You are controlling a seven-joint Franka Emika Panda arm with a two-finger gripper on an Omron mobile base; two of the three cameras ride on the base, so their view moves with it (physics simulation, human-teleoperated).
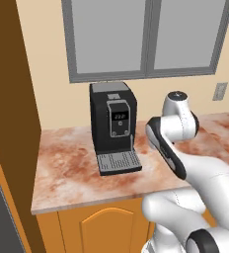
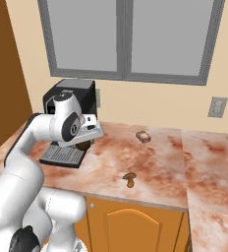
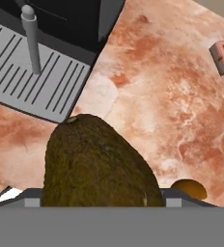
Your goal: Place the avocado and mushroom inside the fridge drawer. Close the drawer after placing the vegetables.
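- We're at a reddish-brown marbled counter (image 2: 155, 167), polished and mottled with pale patches, running along a cream wall (image 2: 150, 106) and turning a corner at the right of the right base view.
- Above it, a grey-framed window (image 2: 128, 39) with two frosted panes; a pale outlet plate (image 2: 217, 107) sits on the wall to its right.
- Below the counter, orange wooden cabinet doors (image 2: 135, 229); a tall brown panel (image 1: 13, 99) closes off the left end.
- A black coffee machine (image 1: 112, 121) stands against the wall, its grey ribbed drip tray (image 1: 119, 162) jutting forward.
- The gripper (image 2: 86, 140) is raised well above the counter, just right of the drip tray. Its jaws stand wide, on either side of the avocado (image 3: 97, 164), holding it up.
- In the hand view, the avocado looms huge at the bottom, dark olive-brown and rough, its long axis running up the picture, the narrower stem end toward the drip tray.
- The mushroom (image 2: 130, 179) sits on open counter, well right of the gripper and nearer the front edge, tan cap up, stem below.
- A small pinkish-brown block (image 2: 143, 137) lies farther back, near the wall.
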